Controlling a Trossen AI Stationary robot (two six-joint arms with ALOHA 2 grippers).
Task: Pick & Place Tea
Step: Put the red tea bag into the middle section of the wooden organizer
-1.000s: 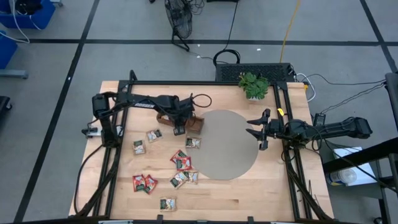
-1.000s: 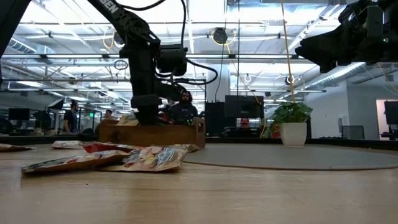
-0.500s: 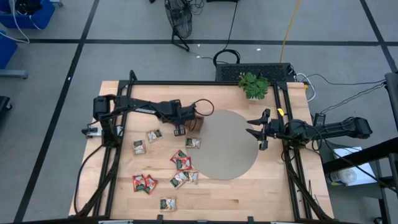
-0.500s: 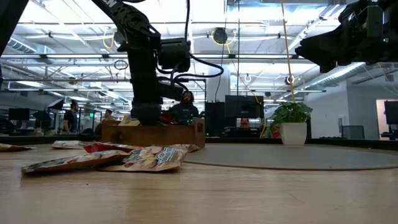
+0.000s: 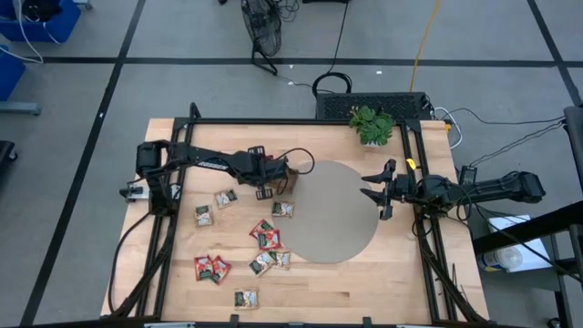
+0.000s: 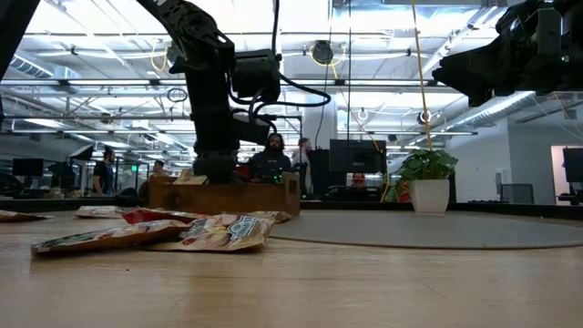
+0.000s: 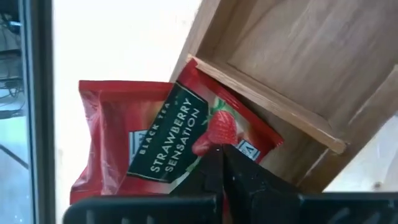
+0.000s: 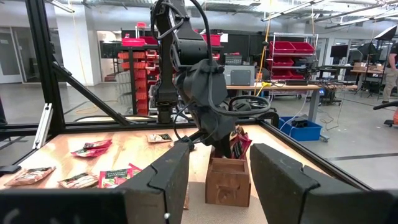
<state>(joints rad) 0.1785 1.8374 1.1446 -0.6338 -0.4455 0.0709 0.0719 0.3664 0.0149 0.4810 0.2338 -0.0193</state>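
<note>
Judging by the table, you are early in the job: your left gripper (image 7: 217, 163) is clamped on a red strawberry tea sachet (image 7: 163, 138), holding it right over the wooden compartment tray (image 5: 284, 175), not yet let go. Roughly ten more sachets (image 5: 266, 234) lie scattered on the wood on the near side of that gripper, all left to move. Your right gripper (image 5: 372, 190) waits with fingers apart, well away across the round grey mat (image 5: 332, 211). A potted plant (image 5: 372, 124) stands beyond the mat, clear of your path.

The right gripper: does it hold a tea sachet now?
No, the right gripper hangs open and empty over the round mat.
</note>
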